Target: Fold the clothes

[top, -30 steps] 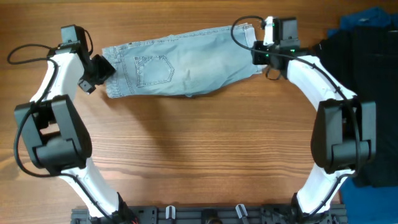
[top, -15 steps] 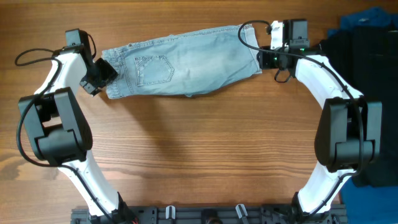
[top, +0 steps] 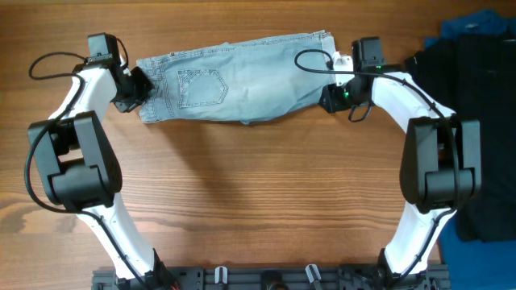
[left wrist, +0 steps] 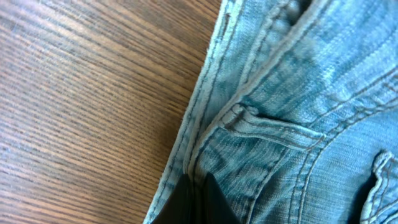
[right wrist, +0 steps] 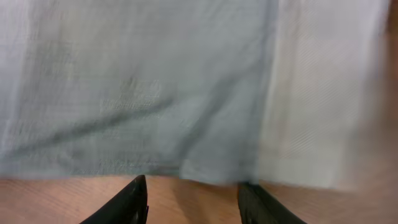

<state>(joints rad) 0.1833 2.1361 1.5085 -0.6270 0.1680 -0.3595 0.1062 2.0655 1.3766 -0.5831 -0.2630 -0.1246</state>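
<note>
Shorts (top: pixel 234 76) flat, left end effector (left wrist: pixel 194 190) pinching waistband (left wrist: pixel 200 121)

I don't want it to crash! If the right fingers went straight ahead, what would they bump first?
Probably the edge of the denim shorts, lying just ahead of the open right fingers; how high they hover above the table is unclear.

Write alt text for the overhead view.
Light blue denim shorts lie flat across the far side of a wooden table, back pocket up. The left gripper is shut on their waistband end; the right gripper stands open at the leg-hem end. A black garment and dark blue cloth sit at the right edge.
</note>
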